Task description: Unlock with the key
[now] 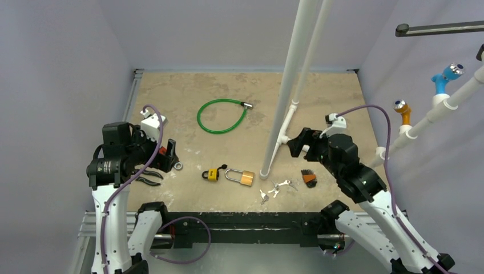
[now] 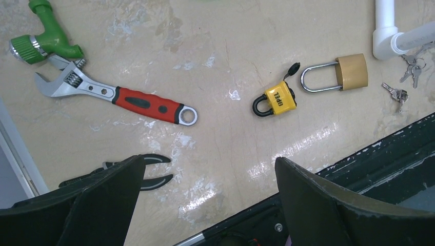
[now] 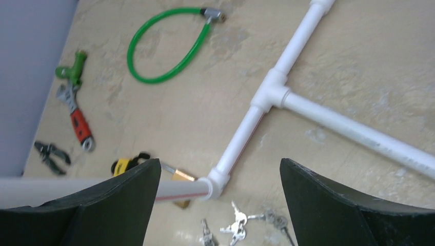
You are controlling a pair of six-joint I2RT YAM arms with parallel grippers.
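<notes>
Left gripper (image 2: pixel 209 160): jaws spread fully, nothing between them; held above the near left part of the table (image 1: pixel 319 91).
Right gripper (image 3: pixel 219 161): jaws wide apart, nothing gripped; held above the foot of the white pipe frame (image 1: pixel 288 85).
Yellow padlock (image 2: pixel 280 100): lies flat near the front edge, black shackle closed; its black keyhole cap hangs open at its body end.
Brass padlock (image 2: pixel 352 72): lies flat just right of the yellow padlock, apart from it, long steel shackle pointing towards it.
Loose keys (image 1: pixel 278 188): small silver bunches on the table, right of the brass padlock, near the pipe foot.
Adjustable wrench (image 2: pixel 118 95): red and black handle, at the left side.
Pliers (image 2: pixel 128 177): black, near the wrench, partly hidden behind the left finger.
Green cable lock (image 1: pixel 221 116): looped, mid-table, well apart from both padlocks.
</notes>
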